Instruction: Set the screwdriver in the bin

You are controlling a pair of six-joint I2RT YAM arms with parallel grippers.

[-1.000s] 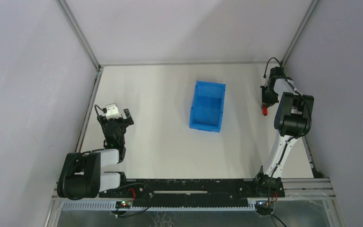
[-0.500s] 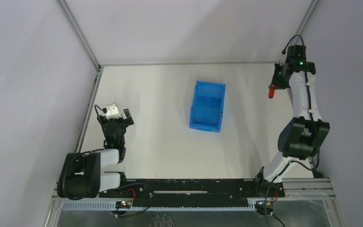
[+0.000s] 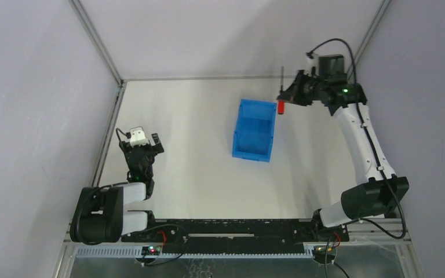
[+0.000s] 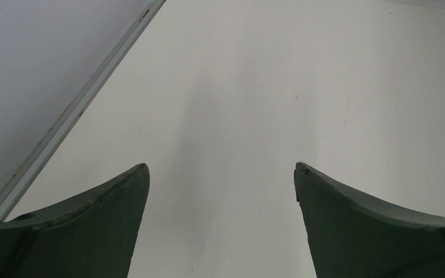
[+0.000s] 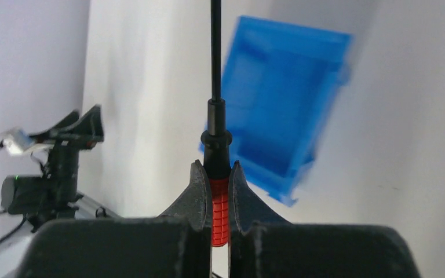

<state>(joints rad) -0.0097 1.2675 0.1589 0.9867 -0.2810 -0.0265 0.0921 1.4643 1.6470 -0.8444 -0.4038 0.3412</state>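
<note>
Top external view: the bin sits on the table, nothing visible inside it. The right gripper hangs just beside the bin's far right corner, clamped on the screwdriver. The red handle end lies nearest that corner, and the thin shaft points away from the bin toward the far wall. The screwdriver is outside the bin. The left gripper sits well apart from the bin, on the bin's left and nearer the arm bases.

Left wrist view: the left gripper has its fingers spread wide apart with only bare table between them; the bin does not show here.

Right wrist view: the right gripper pinches the red ribbed handle of the screwdriver between its two fingers. The black shaft runs straight up the picture along the left edge of the blurred bin. The left arm shows to the bin's left.
</note>
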